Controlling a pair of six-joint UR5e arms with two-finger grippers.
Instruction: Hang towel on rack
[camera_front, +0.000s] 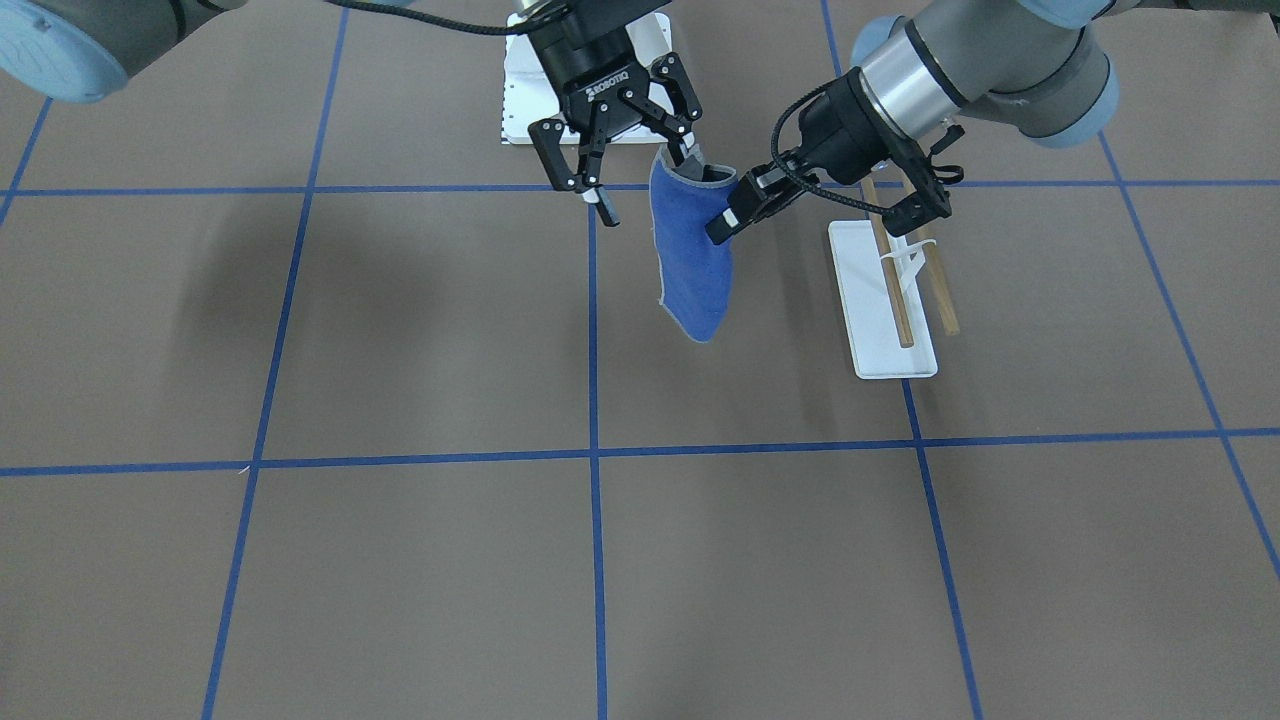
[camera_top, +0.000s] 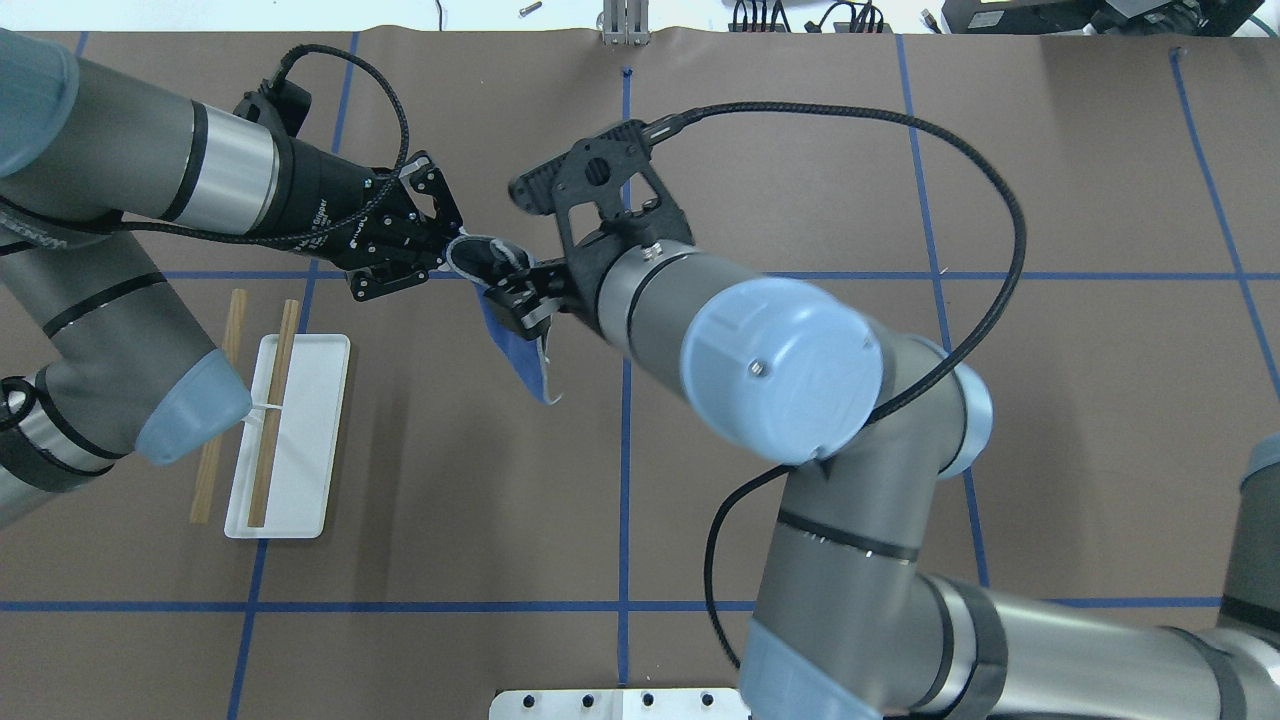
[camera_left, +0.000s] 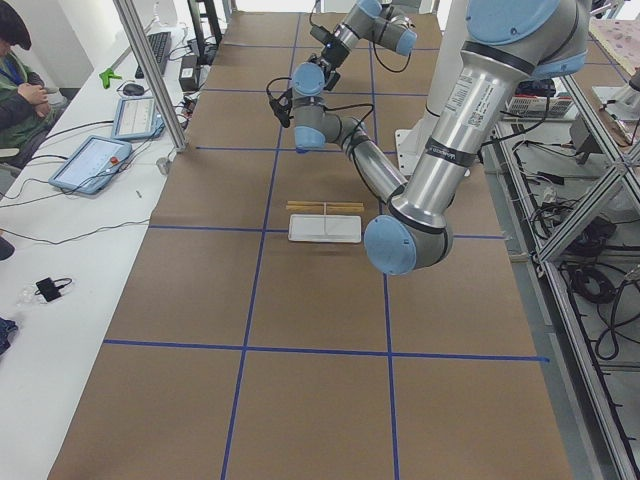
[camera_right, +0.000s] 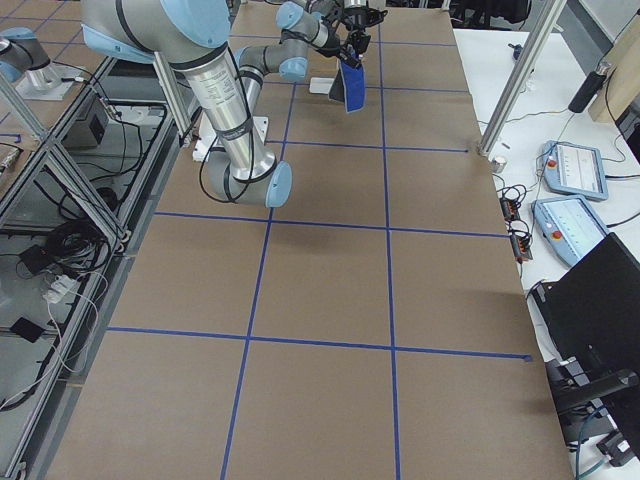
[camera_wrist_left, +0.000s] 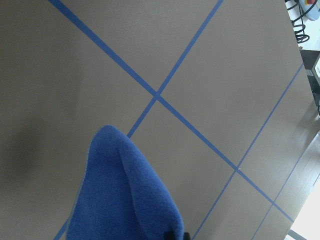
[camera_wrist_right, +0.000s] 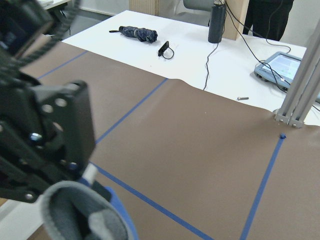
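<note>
The towel (camera_front: 690, 250) hangs above the table, blue face towards the front-facing camera and grey border at the top. It also shows in the overhead view (camera_top: 515, 355). My left gripper (camera_front: 722, 228) is shut on its upper edge, next to the rack. My right gripper (camera_front: 645, 180) is open wide just behind the towel, with one fingertip (camera_front: 683, 152) at the towel's top fold. The rack (camera_front: 885, 300) stands on the table under my left arm, with a white base and two wooden dowels (camera_top: 270, 420). Nothing hangs on the dowels.
The white bolted pedestal (camera_front: 520, 95) is behind the right gripper. The brown table has a grid of blue tape lines (camera_front: 594, 450). A side bench with tablets (camera_left: 95, 160) and a metal post (camera_left: 150, 70) runs along the table's far edge.
</note>
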